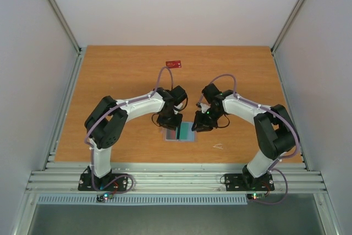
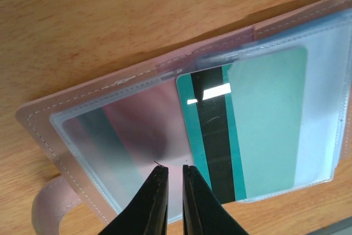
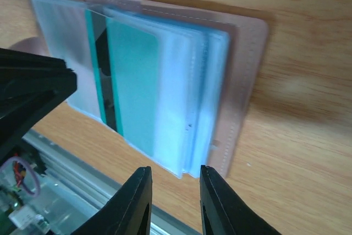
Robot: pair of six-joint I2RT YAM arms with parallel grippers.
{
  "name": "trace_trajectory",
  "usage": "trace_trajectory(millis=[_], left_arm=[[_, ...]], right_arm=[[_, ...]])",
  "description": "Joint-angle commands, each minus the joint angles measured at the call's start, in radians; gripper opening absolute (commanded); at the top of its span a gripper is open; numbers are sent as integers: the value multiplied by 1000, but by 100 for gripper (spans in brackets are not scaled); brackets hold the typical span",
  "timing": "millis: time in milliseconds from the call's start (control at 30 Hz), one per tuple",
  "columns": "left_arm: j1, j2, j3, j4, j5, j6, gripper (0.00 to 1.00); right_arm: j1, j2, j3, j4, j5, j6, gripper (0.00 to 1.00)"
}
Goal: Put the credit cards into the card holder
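Teal credit card (image 2: 269,125) in open card holder (image 1: 185,134); left end effector (image 2: 174,168) barely parted, right end effector (image 3: 175,170) wider, both empty.

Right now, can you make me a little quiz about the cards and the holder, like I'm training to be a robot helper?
1. Pick one: what colour is the card partly slid into the card holder? A red, B teal-green, C yellow.
2. True or false: the red card lies inside the card holder.
3. Fill in the gap: the card holder lies ____ (open or folded shut) on the table.

Key: 1 B; 2 false, it lies alone on the far part of the table; 3 open.
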Motion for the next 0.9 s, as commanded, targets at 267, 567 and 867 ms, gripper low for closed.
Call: trace_trajectory(millis=[267, 567, 867], left_arm=[[-6, 42, -2, -5, -38, 35, 7], [-5, 68, 12, 5, -4, 53, 6], [-6, 80, 20, 24, 37, 42, 6]], right_arm=[[-2, 124, -34, 116, -49, 1, 21], [-1, 223, -55, 99, 29, -27, 9], [-1, 248, -55, 82, 57, -45, 2]])
